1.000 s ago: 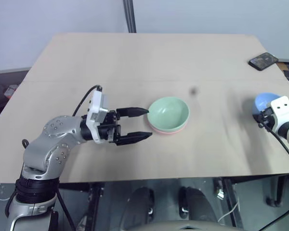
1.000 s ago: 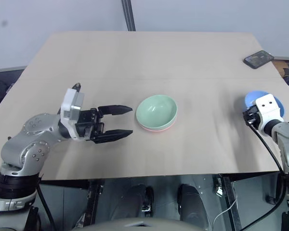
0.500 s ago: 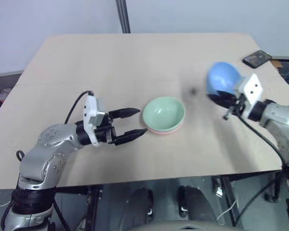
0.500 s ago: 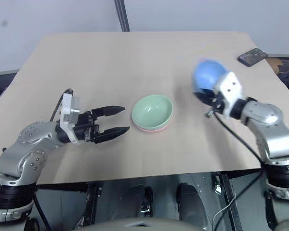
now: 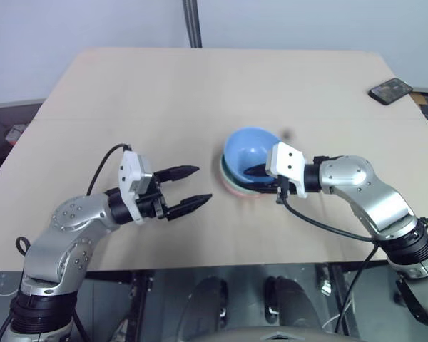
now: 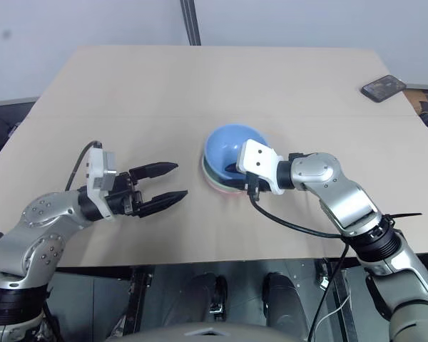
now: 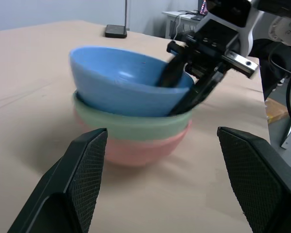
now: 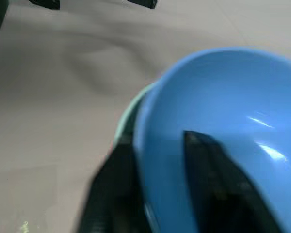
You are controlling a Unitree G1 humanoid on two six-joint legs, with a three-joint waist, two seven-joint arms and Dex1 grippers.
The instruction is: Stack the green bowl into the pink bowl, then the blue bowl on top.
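From the left eye view, the blue bowl [image 5: 250, 152] sits on top of the green bowl [image 5: 229, 177], which is nested in the pink bowl [image 5: 248, 194], all three in one stack near the middle of the table [image 5: 200, 92]; the right gripper [image 5: 262, 176] straddles the blue bowl's near-right rim, one finger inside and one outside, while the left gripper [image 5: 189, 187] hangs just beside the stack on its left with its fingers spread and nothing between them. A phone [image 5: 390, 90] lies well apart at the far right corner. The right eye view shows the same arrangement, the blue bowl tilted a little rather than seated flat. From the left wrist view, the three colours read clearly from top to bottom, blue, green, pink, and the blue bowl rides high and canted in the green one, with the right gripper's two fingers either side of its wall (whether they are pinching or already slack I cannot tell). The right wrist view looks into the blue bowl at close range, with a sliver of green rim beyond its edge. Judging by this, both stacking steps are essentially made; what seems left is to let the blue bowl go so it settles level, and draw the right arm clear without dragging the stack.
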